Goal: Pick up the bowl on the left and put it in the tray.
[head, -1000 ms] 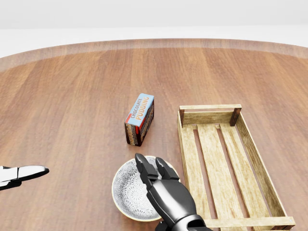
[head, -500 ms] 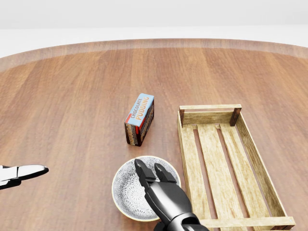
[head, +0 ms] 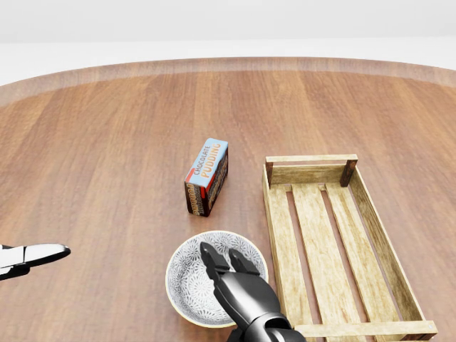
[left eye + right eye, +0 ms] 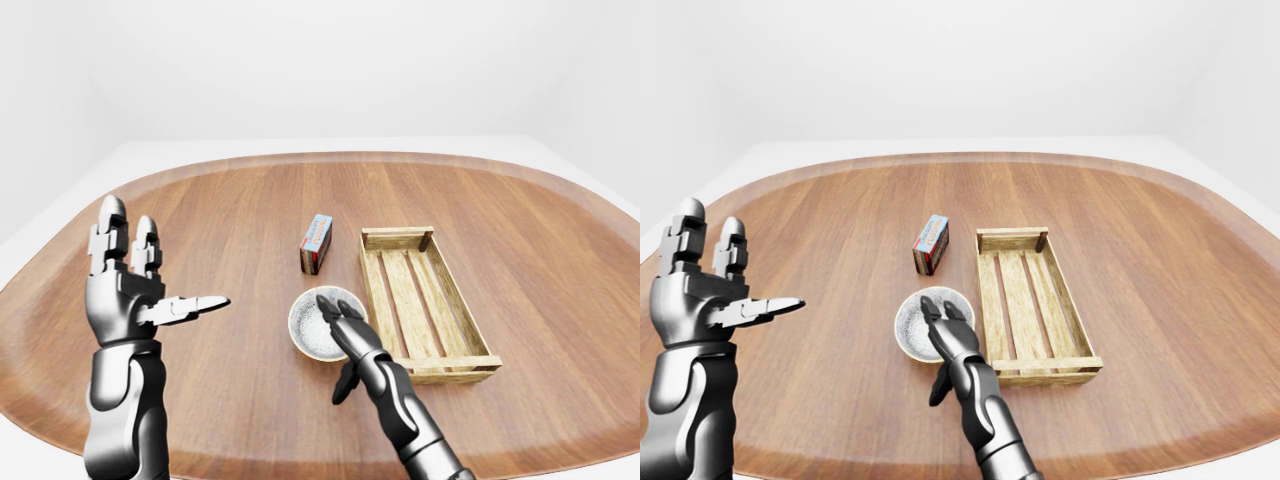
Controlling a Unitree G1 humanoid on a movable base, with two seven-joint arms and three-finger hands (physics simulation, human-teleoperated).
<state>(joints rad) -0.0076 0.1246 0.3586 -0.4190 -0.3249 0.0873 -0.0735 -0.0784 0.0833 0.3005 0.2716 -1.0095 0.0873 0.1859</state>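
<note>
The patterned grey bowl [image 3: 187,279] sits on the wooden table [image 3: 107,142], just left of the slatted wooden tray [image 3: 343,242]. My right hand [image 3: 221,258] reaches up from the bottom edge of the head view and covers the bowl's right half. Its fingers [image 3: 212,258] lie over the bowl's inside, spread and open. In the left-eye view its thumb [image 4: 343,385] hangs below the rim, apart from the bowl. My left hand [image 4: 150,270] is raised at the far left with open fingers and holds nothing.
A chocolate pudding box [image 3: 207,177] stands above the bowl in the head view, left of the tray's top corner. The tray has nothing in it. The table's curved edge [image 4: 320,157] runs along the top.
My right hand has drawn back toward the bottom of the head view, its fingertips sliding from the bowl's far rim to just inside it. Bowl and left hand have not moved.
</note>
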